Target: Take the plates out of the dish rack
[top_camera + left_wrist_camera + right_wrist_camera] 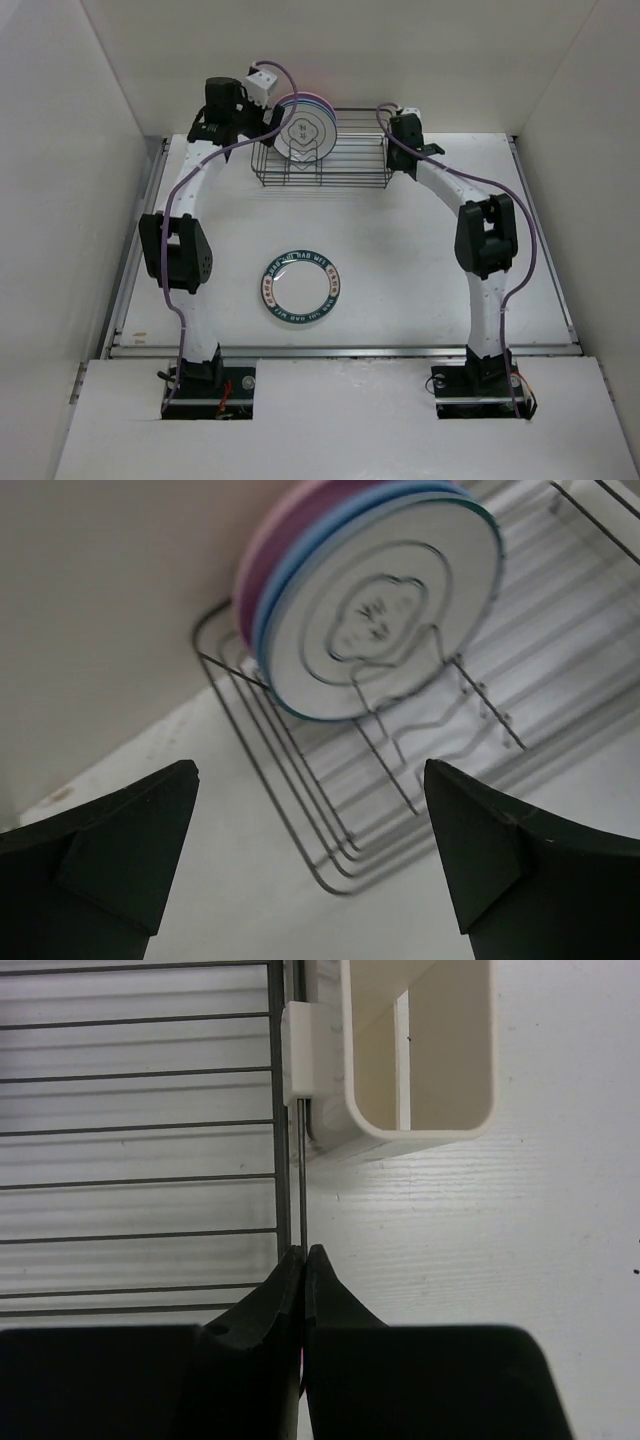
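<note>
"While you looked down from above, what took up the most room?" Ana asked.

"The white worktop point(450, 300)," Ben said. "At its far edge, about the middle, stood the dish rack point(355, 172), a dark wire basket lying lengthwise from left to right."

"And the plates?"

"Three stood on edge in the left end of the rack, packed close together. The white plate point(385, 610) with the dark centre motif faced the near side. The blue plate point(318, 535) was right behind it, and the pink plate point(280, 530) was farthest back. The fourth, the teal-lettered plate point(301, 288), lay flat on the worktop. It was on the near side of the rack and well apart from it, between the two arms."

"How were the pincers?"

"The left pincer point(310, 770) hung just off the rack's far-left corner. Its jaws were spread wide and held nothing, and it pointed toward the standing plates without touching any. The right pincer point(304, 1252) was at the rack's right end, its jaws pressed together on the rack's thin end wire."

"Anything smaller there?"

"The cream cutlery cup point(480, 1050) hung on that same right end, outside the basket. It was just beyond the right pincer's tips and not touching them."
</note>
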### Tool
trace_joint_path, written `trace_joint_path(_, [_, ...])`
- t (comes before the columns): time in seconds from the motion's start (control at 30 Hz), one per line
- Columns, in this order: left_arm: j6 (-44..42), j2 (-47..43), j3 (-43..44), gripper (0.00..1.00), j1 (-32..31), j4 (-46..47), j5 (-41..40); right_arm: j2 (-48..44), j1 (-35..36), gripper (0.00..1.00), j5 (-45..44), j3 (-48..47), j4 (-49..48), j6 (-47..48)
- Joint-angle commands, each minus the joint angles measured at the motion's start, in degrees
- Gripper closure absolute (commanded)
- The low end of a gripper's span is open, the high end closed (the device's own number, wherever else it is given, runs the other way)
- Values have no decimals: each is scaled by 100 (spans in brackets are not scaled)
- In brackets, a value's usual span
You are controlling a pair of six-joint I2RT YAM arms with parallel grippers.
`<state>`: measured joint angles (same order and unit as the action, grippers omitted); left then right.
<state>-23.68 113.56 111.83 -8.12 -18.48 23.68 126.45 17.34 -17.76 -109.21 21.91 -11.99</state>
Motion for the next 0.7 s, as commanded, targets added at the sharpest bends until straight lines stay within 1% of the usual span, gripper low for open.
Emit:
trace_joint_path(0.0, [471,253,-136,6,47,2137,-1234,-314,-56,100,-87,295,94,240])
trace_joint_path(0.03, [70,402,56,6,-22,2016,-1234,-366,-56,100,-87,295,94,241])
trace_joint_path(0.07, [-13,726,519,2,-23,1893,-1321,-367,-56,100,-140,295,94,241])
trace_joint_path(0.1, [-14,868,707,0,-101,1788,-1374,-367,-56,100,-140,295,155,302])
trace_joint_path(0.17, [65,1097,971,0,-102,1725,-1322,-297,-56,100,-10,77,453,302])
trace_joint_path(0.2, [187,1264,972,0,-154,1725,-1322,-349,-56,87,44,75,515,302])
trace_joint_path(0.27, [433,1388,972,0,-155,1979,-1567,-524,-3,71,158,136,464,302])
trace_joint_path(0.3, [583,1493,972,3,-207,2084,-1664,-699,-3,56,211,198,463,302])
trace_joint_path(0.33, [636,1555,972,9,-208,2181,-1752,-771,-3,53,211,250,463,302])
trace_joint_path(0.4, [706,1642,972,17,-208,2489,-2033,-824,-3,53,211,146,568,302])
trace_joint_path(0.47, [882,1643,894,21,-208,2621,-2375,-1061,-3,52,282,84,630,233])
trace_joint_path(0.5, [961,1643,832,21,-208,2691,-2447,-1157,-3,51,343,32,630,232])
trace_joint_path(0.57, [1023,1398,447,21,-147,2692,-2447,-1481,59,46,430,31,447,232])
trace_joint_path(0.63, [1084,1161,-53,18,-146,2753,-2447,-1615,120,43,728,31,130,232])
trace_joint_path(0.67, [1155,960,-126,16,-85,2753,-2526,-1615,120,38,895,-73,33,232])
